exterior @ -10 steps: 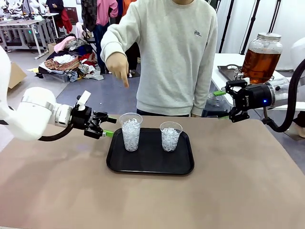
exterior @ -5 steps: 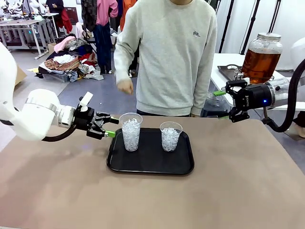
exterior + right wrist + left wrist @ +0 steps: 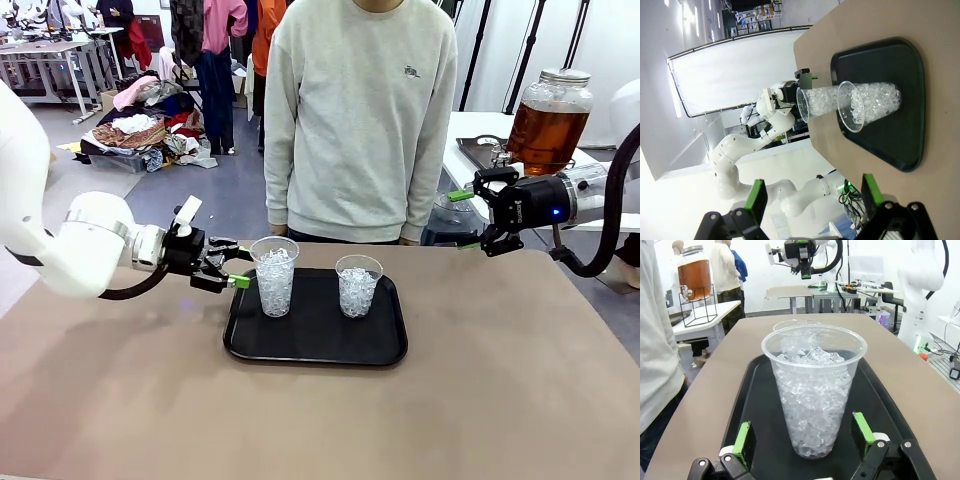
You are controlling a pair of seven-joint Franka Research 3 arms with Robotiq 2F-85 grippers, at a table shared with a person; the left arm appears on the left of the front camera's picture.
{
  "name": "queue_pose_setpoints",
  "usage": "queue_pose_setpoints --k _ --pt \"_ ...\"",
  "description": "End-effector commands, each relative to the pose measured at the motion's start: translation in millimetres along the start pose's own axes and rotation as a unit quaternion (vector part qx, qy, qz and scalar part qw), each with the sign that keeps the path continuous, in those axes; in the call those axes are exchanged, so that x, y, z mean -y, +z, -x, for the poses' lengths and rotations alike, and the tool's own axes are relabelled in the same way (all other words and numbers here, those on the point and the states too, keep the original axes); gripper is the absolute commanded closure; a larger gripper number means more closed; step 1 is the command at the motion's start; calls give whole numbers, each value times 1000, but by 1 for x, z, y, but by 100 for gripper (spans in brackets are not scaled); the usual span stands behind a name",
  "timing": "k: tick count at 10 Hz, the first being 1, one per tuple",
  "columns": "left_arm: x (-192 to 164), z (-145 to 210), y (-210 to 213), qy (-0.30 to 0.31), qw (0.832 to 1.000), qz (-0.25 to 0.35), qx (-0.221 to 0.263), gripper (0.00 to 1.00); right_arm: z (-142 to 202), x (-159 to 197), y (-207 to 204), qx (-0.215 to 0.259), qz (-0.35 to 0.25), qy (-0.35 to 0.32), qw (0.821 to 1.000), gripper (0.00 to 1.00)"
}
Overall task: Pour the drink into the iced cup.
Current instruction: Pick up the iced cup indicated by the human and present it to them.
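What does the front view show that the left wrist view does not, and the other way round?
Front view adds: the white left arm itself, the left cup and right cup standing side by side, and a clothes heap behind.
Left wrist view adds: the wire stand under the jar of amber drink, and the open left pincer with its green pads on either side of the left cup, apart from it.
Both share: the black tray, both iced cups, the jar, the open right pincer, the person in grey.
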State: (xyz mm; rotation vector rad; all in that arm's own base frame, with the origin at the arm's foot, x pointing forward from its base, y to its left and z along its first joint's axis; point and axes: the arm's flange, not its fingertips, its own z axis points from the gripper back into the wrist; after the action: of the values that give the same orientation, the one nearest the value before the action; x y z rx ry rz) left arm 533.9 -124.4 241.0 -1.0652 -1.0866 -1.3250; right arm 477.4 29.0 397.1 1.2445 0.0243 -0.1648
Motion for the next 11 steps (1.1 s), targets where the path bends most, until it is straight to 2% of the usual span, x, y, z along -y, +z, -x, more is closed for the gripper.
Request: queue_pose_setpoints --k 1,11 --pt "-5 3 -9 -7 1000 -16 15 0 0 -2 0 -1 0 1 1000 0" --pt "9 3 -23 -24 999 20 13 0 0 -2 0 -1 0 1 1000 0"
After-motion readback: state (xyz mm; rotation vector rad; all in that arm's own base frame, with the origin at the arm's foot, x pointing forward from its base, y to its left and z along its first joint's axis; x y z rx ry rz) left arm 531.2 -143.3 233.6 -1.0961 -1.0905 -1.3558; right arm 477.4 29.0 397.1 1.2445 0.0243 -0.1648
